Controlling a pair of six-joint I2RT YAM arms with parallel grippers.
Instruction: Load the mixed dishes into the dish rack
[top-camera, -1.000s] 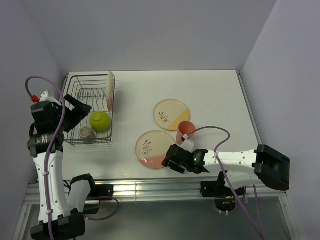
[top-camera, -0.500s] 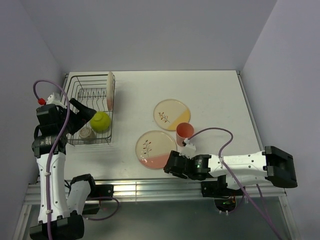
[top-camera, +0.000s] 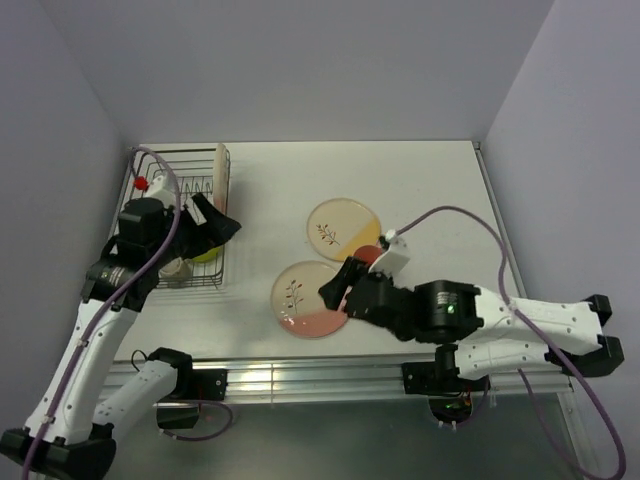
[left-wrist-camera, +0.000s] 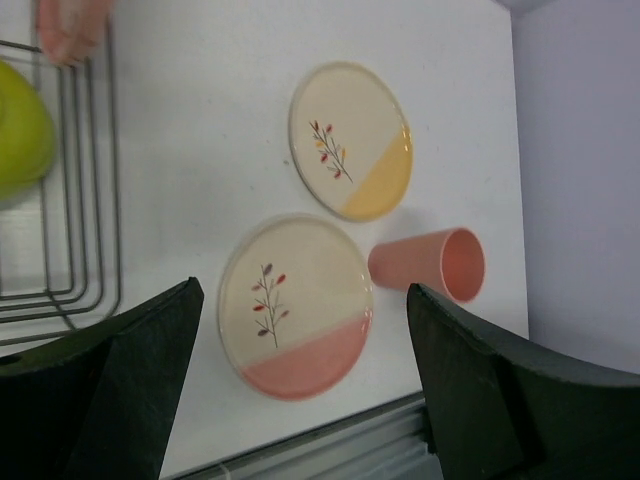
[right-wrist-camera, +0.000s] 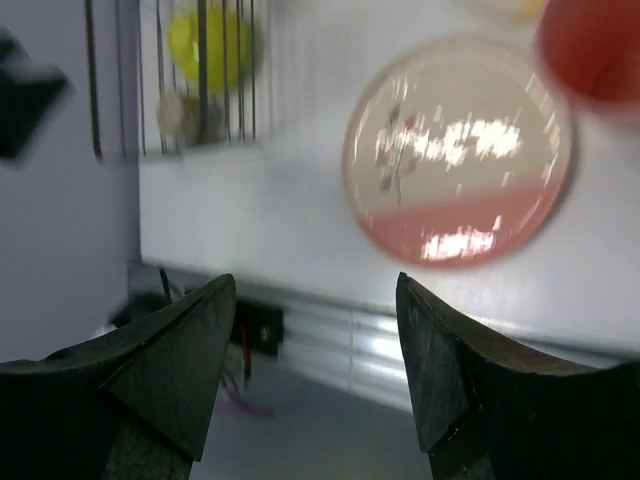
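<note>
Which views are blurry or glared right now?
Right wrist: motion-blurred throughout, with white glare streaks across the pink plate. Left wrist: sharp, the leaf sprigs are crisp on the yellow plate. Top external: sharp, evenly lit, soft shadows only.

Glossy glazed plate (right-wrist-camera: 458, 165); thin black wire rack (left-wrist-camera: 62, 250); matt white table (left-wrist-camera: 190, 150).

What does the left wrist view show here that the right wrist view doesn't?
Only the left wrist view shows the yellow-part plate whole, the salmon-pink cup with its mouth visible, and the edge of a plate standing in the dish rack. Only the right wrist view shows the tiny grey dish. Both share the pink-part plate, lime-green bowl and rack wires.
</note>
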